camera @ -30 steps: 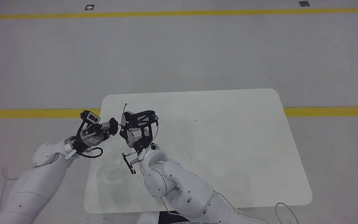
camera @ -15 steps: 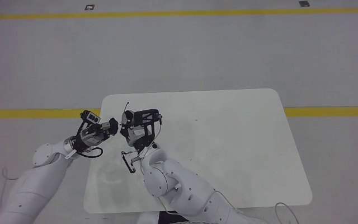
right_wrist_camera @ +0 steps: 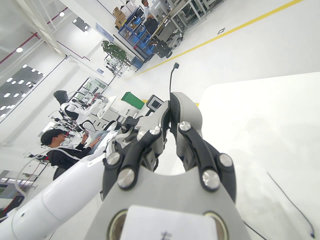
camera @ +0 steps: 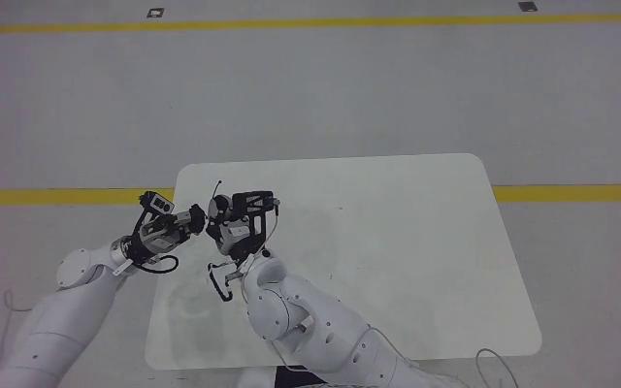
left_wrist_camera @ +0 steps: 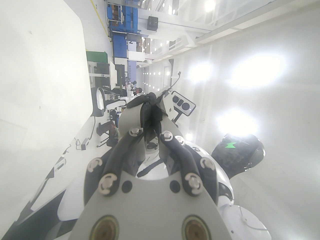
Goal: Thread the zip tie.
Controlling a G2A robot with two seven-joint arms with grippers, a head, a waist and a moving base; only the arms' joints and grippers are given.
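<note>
The zip tie [right_wrist_camera: 172,83] is a thin black strip. Its small square head sticks up past the fingertips of my right gripper [right_wrist_camera: 171,107], which is shut on the strip. In the top view the two grippers meet tip to tip above the table's left part: the right gripper [camera: 220,208] with the zip tie [camera: 217,184] rising from it, and the left gripper [camera: 197,219] just beside it. The left gripper [left_wrist_camera: 150,98] has its fingers pressed together. Whether the strip lies between them is hidden. The zip tie head [left_wrist_camera: 178,73] shows beyond the right fingertips.
The white table [camera: 408,252] has rounded corners and a wide bare surface to the right of both arms. A thin black cable loop [camera: 217,281] hangs under the right wrist. Yellow floor lines run behind the table.
The right wrist has turned slightly and the cable loop under it has swung a little to the left. The left arm has stayed put.
</note>
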